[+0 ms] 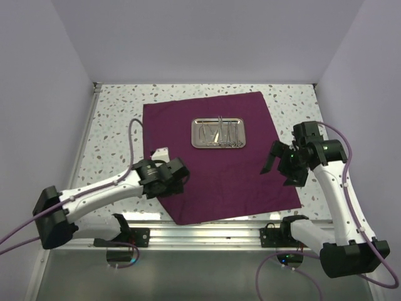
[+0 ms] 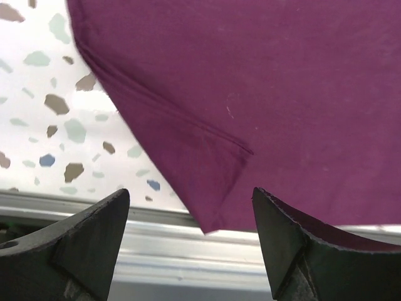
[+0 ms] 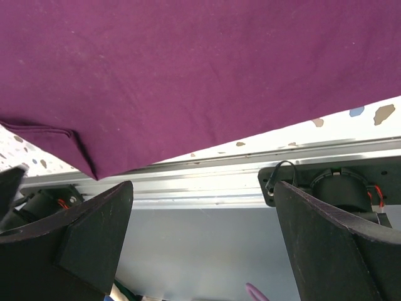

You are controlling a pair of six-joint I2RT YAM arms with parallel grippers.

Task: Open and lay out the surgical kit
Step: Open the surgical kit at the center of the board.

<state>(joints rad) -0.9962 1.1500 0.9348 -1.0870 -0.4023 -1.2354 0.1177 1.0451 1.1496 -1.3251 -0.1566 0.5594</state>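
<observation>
The left end effector (image 2: 191, 202) and right end effector (image 3: 203, 188) hang open, empty, over the near part of the spread cloth (image 1: 219, 182); tugging it could slide the tray (image 1: 195, 143) resting toward its far side and spill the instruments (image 1: 219, 132) inside.

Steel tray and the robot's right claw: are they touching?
Apart. The top view shows the open right gripper over the cloth's right edge, with a stretch of bare cloth between it and the tray.
</observation>
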